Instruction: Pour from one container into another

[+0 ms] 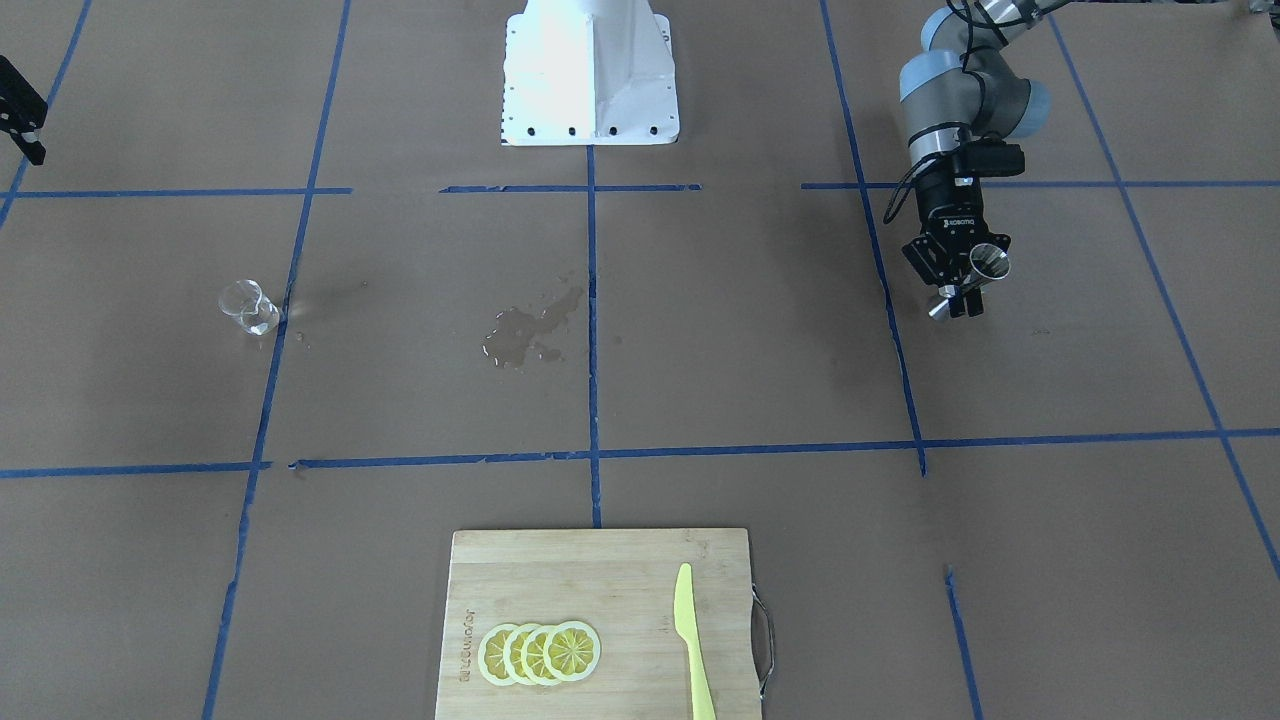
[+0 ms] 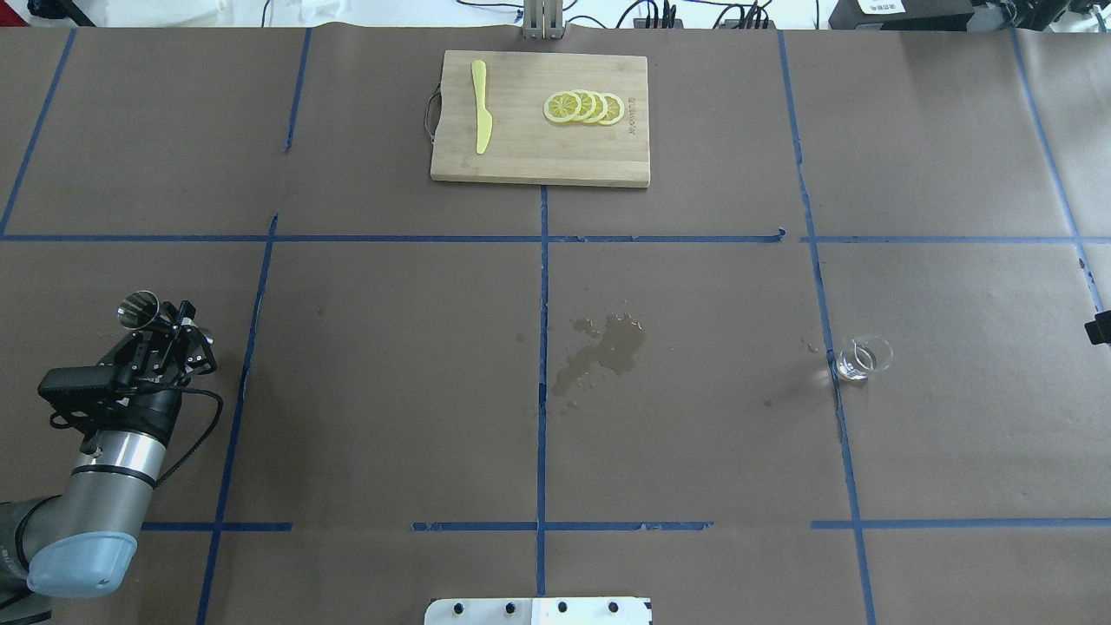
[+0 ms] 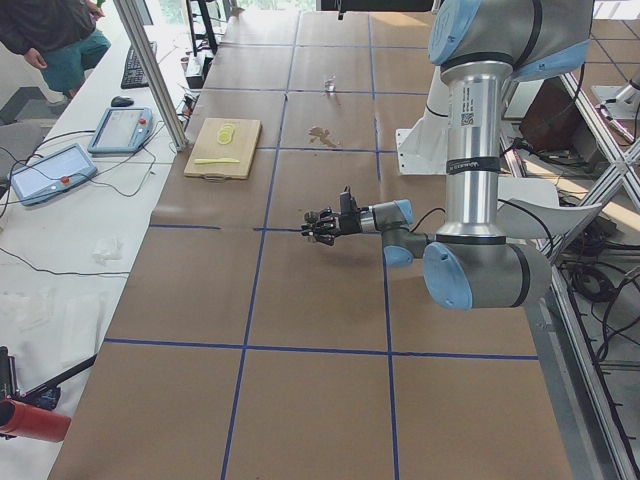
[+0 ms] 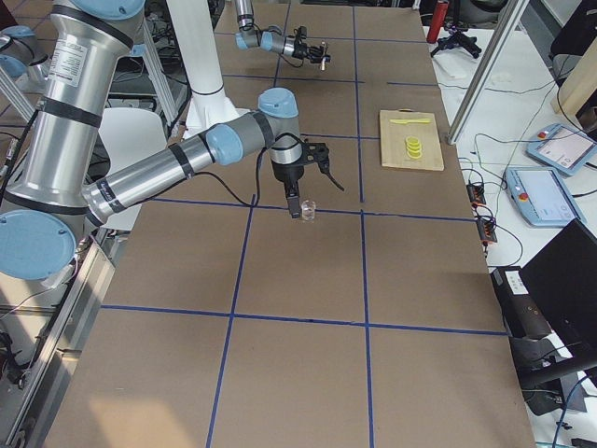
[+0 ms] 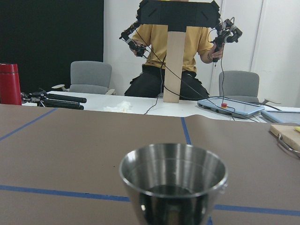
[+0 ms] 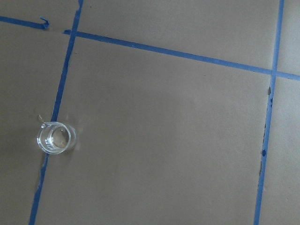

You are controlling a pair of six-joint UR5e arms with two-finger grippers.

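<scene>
The small clear glass cup [image 1: 248,306] [image 2: 862,358] stands upright and alone on the brown paper, beside a blue tape line; it also shows in the right wrist view [image 6: 54,138]. My right gripper [image 4: 303,182] hangs above and just beside it with its fingers spread open and nothing between them; only its edge shows in the front view [image 1: 25,125]. My left gripper [image 1: 962,290] [image 2: 169,323] is shut on the waist of the shiny steel jigger [image 1: 990,262] [image 2: 137,308], held tilted above the table far from the cup. The jigger's bowl [image 5: 173,180] shows in the lower middle of the left wrist view.
A wet spill [image 2: 603,347] darkens the paper at the table's middle. A wooden cutting board [image 2: 538,165] with a yellow knife [image 2: 480,104] and lemon slices [image 2: 583,107] lies at the far edge. The white robot base [image 1: 590,70] stands at the middle of the near edge. A person [image 5: 171,47] sits across the table.
</scene>
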